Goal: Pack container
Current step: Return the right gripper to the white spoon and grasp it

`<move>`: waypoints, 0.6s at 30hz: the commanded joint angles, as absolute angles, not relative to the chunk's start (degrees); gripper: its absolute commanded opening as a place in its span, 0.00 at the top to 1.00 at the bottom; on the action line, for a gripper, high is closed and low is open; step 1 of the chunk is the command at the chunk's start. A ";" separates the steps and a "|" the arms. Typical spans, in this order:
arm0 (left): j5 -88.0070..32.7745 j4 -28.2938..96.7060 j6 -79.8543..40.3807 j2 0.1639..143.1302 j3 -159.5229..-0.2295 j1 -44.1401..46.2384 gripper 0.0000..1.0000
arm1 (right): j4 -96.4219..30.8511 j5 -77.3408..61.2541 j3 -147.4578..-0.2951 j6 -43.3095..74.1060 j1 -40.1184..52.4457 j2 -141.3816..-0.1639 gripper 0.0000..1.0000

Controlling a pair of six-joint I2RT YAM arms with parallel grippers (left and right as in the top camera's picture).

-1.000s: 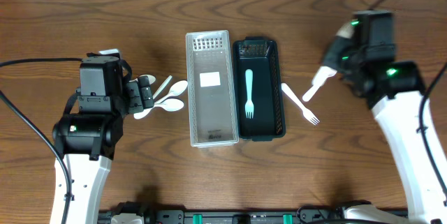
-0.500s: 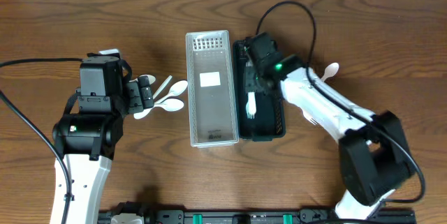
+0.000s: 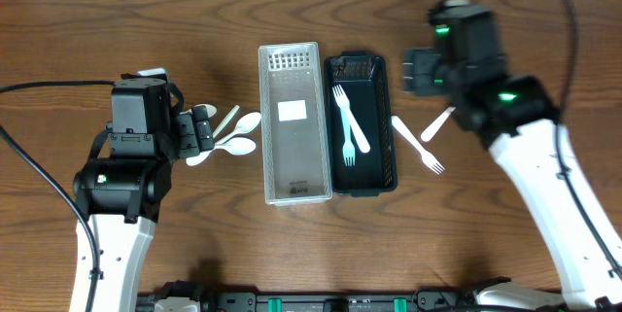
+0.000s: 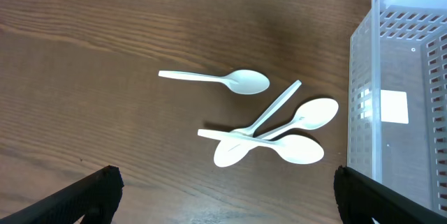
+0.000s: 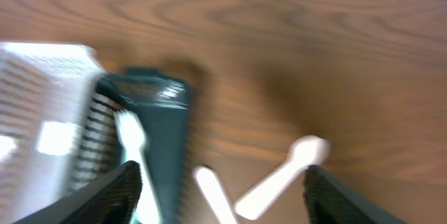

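A dark green basket (image 3: 383,122) holds a light blue fork (image 3: 347,142) and a white fork (image 3: 354,125) lying across it. Beside it stands an empty clear basket (image 3: 290,156). My right gripper (image 3: 408,71) hovers open to the right of the dark basket's far end, with nothing between its fingers (image 5: 98,196). In the blurred right wrist view, a white spoon (image 5: 286,172) and a fork handle (image 5: 213,196) lie on the table below it. My left gripper (image 3: 199,132) hangs open over several white spoons (image 4: 279,137); its fingertips (image 4: 91,189) are apart from them.
A white fork (image 3: 420,147) and a white spoon (image 3: 437,124) lie on the wood right of the dark basket. The clear basket (image 4: 398,112) stands just right of the spoon pile. A lone spoon (image 4: 230,79) lies further back.
My right gripper opened over the dark basket, where a white fork now lies beside the blue one, then drew back to the right. The left arm has not moved.
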State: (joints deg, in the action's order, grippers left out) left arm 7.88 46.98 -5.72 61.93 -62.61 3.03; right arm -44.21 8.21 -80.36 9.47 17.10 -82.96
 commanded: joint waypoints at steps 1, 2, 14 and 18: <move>7.99 47.18 -4.75 62.11 -63.55 2.70 0.02 | -46.76 2.22 -77.84 -8.58 13.21 -86.61 0.26; 7.99 47.18 -4.75 62.11 -63.55 2.70 0.02 | -46.81 -0.27 -76.99 -12.14 12.56 -87.48 0.24; 7.99 47.18 -4.75 62.11 -63.55 2.70 0.02 | -48.25 -7.31 -73.76 -45.10 12.01 -102.87 0.32; 7.99 47.18 -4.75 62.11 -63.55 2.70 0.02 | -47.53 -7.55 -73.76 -44.27 11.77 -105.95 0.32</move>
State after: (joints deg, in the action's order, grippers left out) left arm 7.88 46.98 -5.72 61.93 -62.61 3.03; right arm -47.92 -6.07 -73.58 -40.56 11.94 -104.18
